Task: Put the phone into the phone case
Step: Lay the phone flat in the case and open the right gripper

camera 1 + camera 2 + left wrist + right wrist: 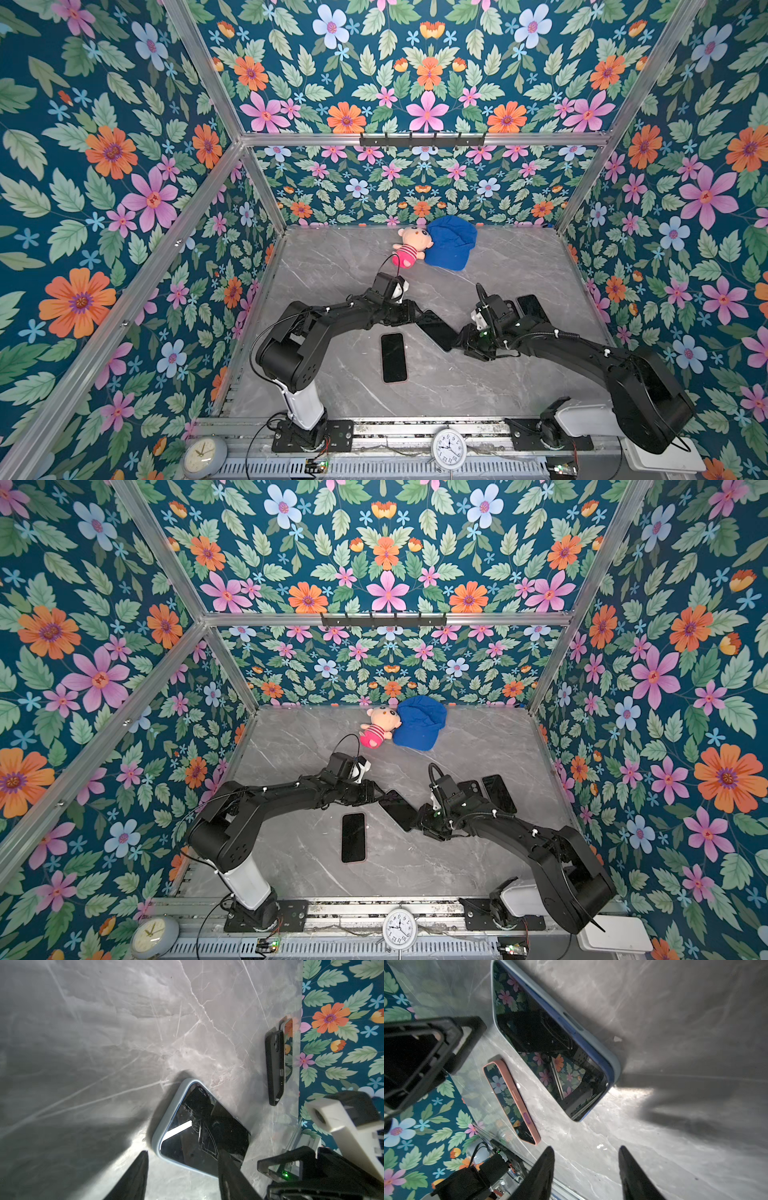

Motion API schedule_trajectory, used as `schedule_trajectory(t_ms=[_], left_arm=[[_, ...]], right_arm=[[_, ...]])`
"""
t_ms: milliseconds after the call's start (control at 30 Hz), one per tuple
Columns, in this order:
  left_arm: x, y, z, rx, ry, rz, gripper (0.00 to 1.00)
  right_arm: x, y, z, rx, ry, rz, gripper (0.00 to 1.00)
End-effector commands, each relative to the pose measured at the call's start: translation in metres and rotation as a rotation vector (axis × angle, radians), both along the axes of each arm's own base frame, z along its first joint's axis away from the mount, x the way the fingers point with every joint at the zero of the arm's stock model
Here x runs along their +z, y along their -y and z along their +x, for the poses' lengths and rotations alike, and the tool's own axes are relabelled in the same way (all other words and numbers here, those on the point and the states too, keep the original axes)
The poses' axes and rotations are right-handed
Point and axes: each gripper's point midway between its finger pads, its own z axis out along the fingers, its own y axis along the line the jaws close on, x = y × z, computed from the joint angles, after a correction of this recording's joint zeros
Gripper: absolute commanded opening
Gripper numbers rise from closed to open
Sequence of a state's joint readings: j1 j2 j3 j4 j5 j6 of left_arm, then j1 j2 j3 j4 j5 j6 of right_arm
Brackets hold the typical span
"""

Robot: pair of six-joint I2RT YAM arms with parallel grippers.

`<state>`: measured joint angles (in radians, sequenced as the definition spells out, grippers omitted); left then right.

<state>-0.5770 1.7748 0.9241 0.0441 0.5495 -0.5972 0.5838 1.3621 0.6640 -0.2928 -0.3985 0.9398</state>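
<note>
Lying on the marbled worktop [332, 257], within flowered walls [124, 166], the phone [437, 332] is seen in its pale blue case [168, 1114] between the left tool [184, 1152] and right tool [586, 1148], both spread, grasping nothing

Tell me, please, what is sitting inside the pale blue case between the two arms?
A phone with a dark blue edge lies screen up in the case. One long side shows above the rim. The phone covers the inside floor of the case, so nothing beneath it can be seen.

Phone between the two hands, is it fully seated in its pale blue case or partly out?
Partly out: in the right wrist view the phone shows its dark blue side above the case rim.
</note>
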Motion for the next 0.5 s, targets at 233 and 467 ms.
schedule_trajectory(t_ms=[233,467], left_arm=[[-0.015,0.008,0.015,-0.064,0.006,0.062,0.55],[-0.013,0.014,0.036,-0.089,0.034,0.108,0.56]], right_arm=[[-0.011,0.011,0.013,-0.268,-0.048,-0.053,0.38],[-0.008,0.010,0.024,-0.260,-0.038,-0.105,0.36]])
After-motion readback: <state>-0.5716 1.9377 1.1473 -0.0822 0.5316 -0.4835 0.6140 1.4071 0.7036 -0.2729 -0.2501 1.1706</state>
